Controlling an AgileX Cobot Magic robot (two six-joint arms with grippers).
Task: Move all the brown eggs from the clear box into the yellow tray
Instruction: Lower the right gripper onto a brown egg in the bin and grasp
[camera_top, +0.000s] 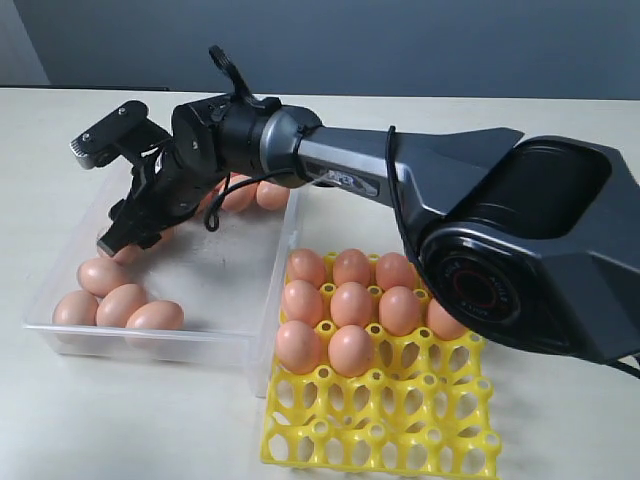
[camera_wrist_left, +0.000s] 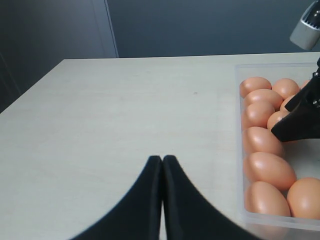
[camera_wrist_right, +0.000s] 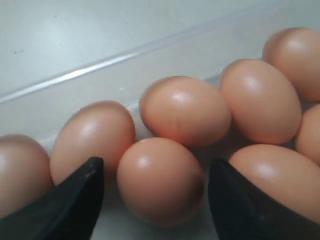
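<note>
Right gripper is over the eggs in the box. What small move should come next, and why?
Probably lower the right gripper a little and close on the egg between its open jaws; that egg sits centred there in the clear box, not yet gripped.

With the right arm (camera_top: 385, 175) spanning the clear box (camera_top: 140, 346) from above, brown eggs (camera_top: 122, 303) crowding its left and back walls leave its middle and front right floor bare, while the yellow tray (camera_top: 400, 425) offers empty cups in the rows nearest the table's (camera_top: 110, 425) near edge.
</note>
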